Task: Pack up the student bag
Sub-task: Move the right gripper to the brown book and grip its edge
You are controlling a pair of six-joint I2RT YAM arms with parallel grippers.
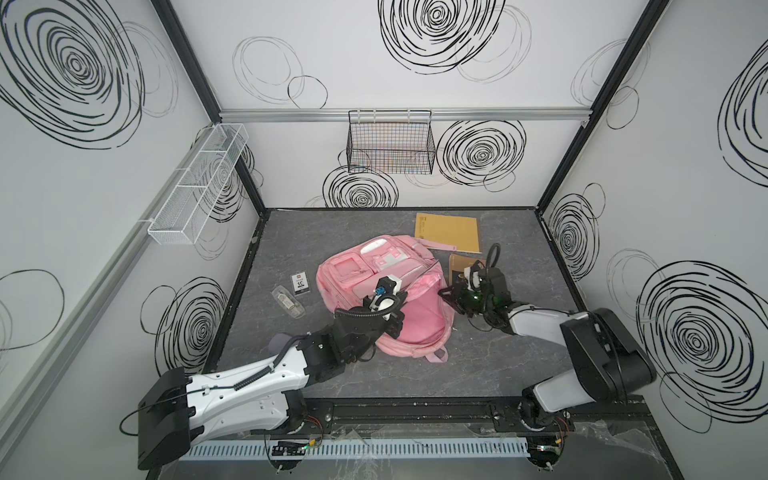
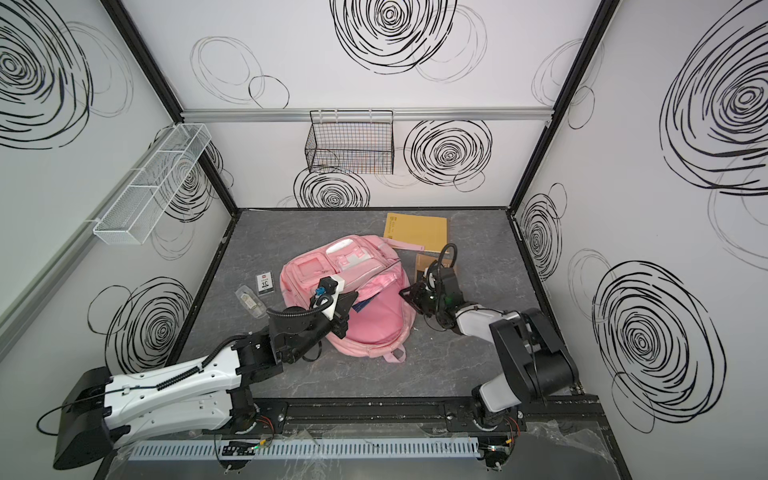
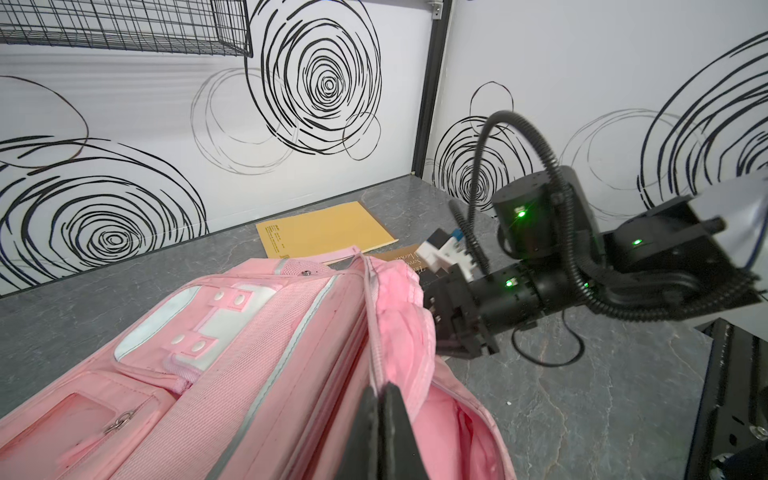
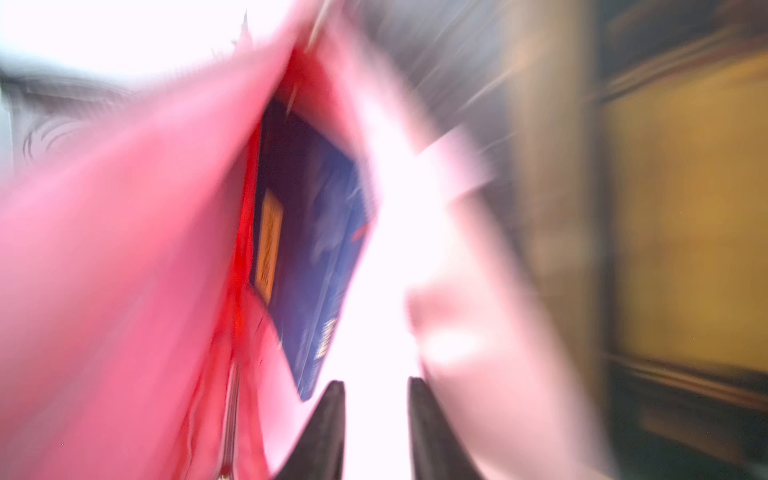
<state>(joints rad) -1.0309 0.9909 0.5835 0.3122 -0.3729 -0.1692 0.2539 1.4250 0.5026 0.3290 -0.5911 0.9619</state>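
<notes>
Bag (image 1: 349, 286) mouth opens toward right gripper (image 4: 376, 384), jaws parted and empty; left gripper (image 3: 381, 399) pinches its rim, propping it open.

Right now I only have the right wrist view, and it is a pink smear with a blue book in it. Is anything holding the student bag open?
Observer: Yes. The left gripper is shut on the zip edge of the student bag and holds that edge raised above the opening.
Operator: Is anything unpacked that my view misses?
Observer: A card and a clear case lie on the table, just left of the bag in both top views.
</notes>
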